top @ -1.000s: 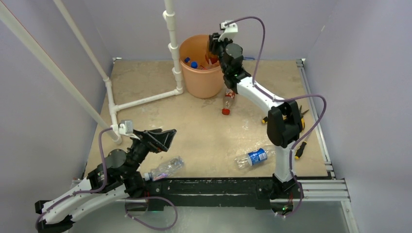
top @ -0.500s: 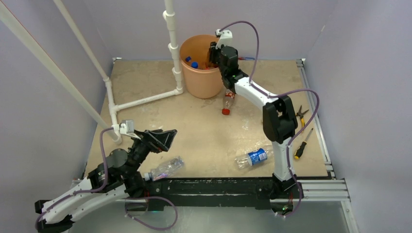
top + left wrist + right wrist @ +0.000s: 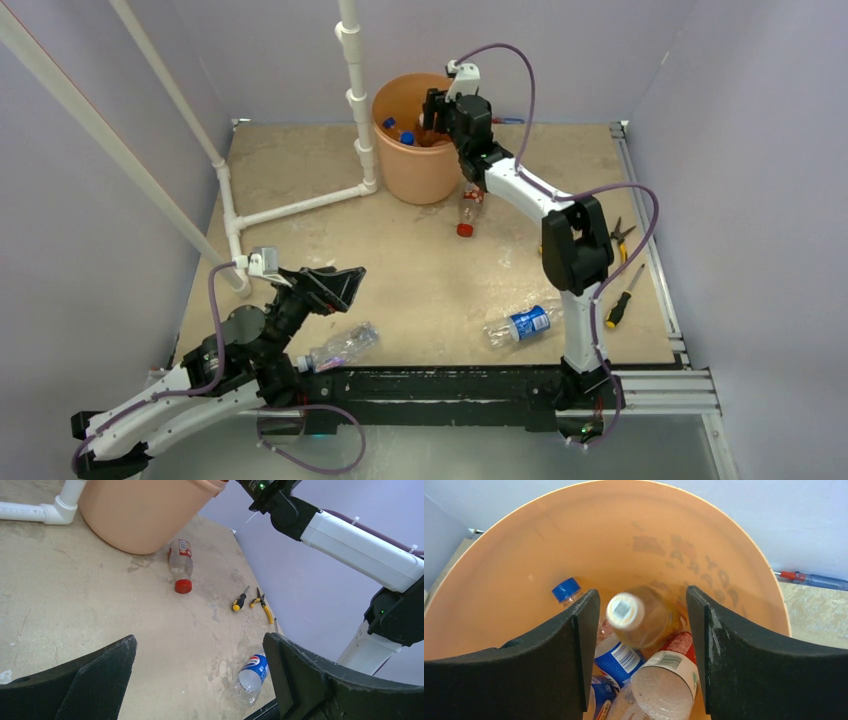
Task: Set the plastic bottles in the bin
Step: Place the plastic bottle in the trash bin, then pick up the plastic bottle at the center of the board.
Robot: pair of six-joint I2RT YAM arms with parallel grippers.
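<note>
The orange bin [image 3: 415, 160] stands at the back, next to the pipe frame. My right gripper [image 3: 432, 108] hangs over its mouth, open. In the right wrist view its jaws [image 3: 641, 605] stand apart around an amber bottle with a white cap [image 3: 644, 617], which touches neither finger. Under it lie a blue-capped bottle [image 3: 565, 590], a Pepsi bottle [image 3: 619, 657] and a clear one [image 3: 659, 690]. On the table lie a red-capped bottle [image 3: 468, 208], a Pepsi bottle [image 3: 520, 324] and a clear bottle [image 3: 340, 347]. My left gripper [image 3: 335, 285] is open and empty above the front left.
The white pipe frame [image 3: 355, 100] runs along the bin's left side and across the left of the table. Pliers [image 3: 618, 232] and a screwdriver [image 3: 622, 300] lie at the right edge. Another screwdriver [image 3: 809, 578] lies behind the bin.
My right gripper has moved lower at the bin's mouth. The left arm and the bottles on the table have not moved.
</note>
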